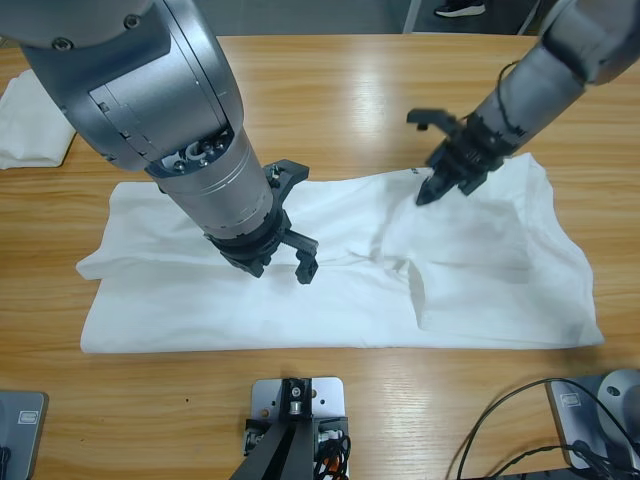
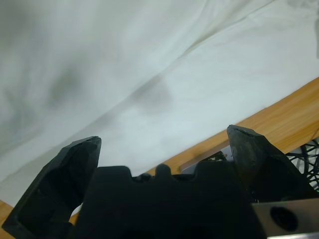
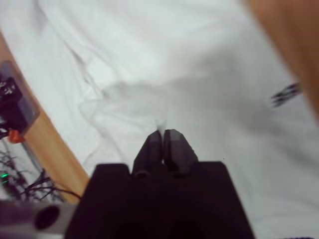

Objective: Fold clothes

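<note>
A large white T-shirt [image 1: 480, 270] lies spread across the wooden table [image 1: 350, 90], with loose folds near its middle. My left gripper [image 1: 298, 220] hovers over the shirt's centre-left with its jaws wide open and nothing between them. In the left wrist view the left gripper [image 2: 164, 135] hangs above the white fabric [image 2: 149, 59] well back from the table's near edge. My right gripper [image 1: 427, 193] comes in from the upper right and sits at the shirt's far edge. In the right wrist view the right gripper [image 3: 163, 132] is shut, pinching a small peak of the shirt [image 3: 199, 59].
A second white cloth [image 1: 30, 120] lies neatly folded at the table's far left edge. Black cables [image 1: 500, 430] trail along the near right edge. Bare wood runs along the far side behind the shirt.
</note>
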You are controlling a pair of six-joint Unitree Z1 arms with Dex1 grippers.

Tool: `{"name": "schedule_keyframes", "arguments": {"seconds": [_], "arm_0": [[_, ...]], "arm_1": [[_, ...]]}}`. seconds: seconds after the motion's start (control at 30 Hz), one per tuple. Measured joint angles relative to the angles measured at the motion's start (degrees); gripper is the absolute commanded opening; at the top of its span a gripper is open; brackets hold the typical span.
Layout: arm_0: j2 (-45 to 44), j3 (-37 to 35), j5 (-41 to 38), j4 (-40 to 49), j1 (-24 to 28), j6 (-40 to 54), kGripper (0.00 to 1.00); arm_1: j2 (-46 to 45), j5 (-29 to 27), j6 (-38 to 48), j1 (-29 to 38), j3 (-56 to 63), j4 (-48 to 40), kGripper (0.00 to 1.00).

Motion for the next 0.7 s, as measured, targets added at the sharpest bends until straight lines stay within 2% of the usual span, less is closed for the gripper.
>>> {"name": "schedule_keyframes", "arguments": {"seconds": [0.2, 0.4, 0.43, 0.47, 0.5, 0.53, 0.7], "arm_0": [[0.0, 0.13, 0.0, 0.0, 0.0, 0.0, 1.0], [0.0, 0.81, 0.0, 0.0, -0.01, 0.0, 1.0], [0.0, 1.14, 0.0, 0.0, -0.01, 0.0, 1.0], [0.0, 1.45, 0.0, 0.0, -0.02, 0.0, 1.0], [0.0, 1.6, 0.0, 0.0, -0.02, 0.0, 1.0], [0.0, 1.65, 0.0, 0.0, -0.02, 0.0, 1.0], [0.0, 1.7, 0.0, 0.0, -0.02, 0.0, 1.0]], "arm_1": [[-7.63, -4.61, 0.0, 1.83, 0.46, -2.64, 0.0], [-3.45, -7.67, 0.0, 5.66, 0.91, -2.82, 0.0], [-1.9, -8.32, 0.0, 5.97, 0.91, -2.81, 0.182], [-0.48, -9.07, 0.02, 6.22, 0.95, -2.82, 0.698], [0.91, -10.01, 0.14, 6.37, 0.99, -2.82, 0.96], [1.9, -10.86, 0.43, 6.43, 1.02, -2.9, 1.0], [3.73, -14.24, 3.05, 6.44, 1.78, -6.31, 1.0]]}}
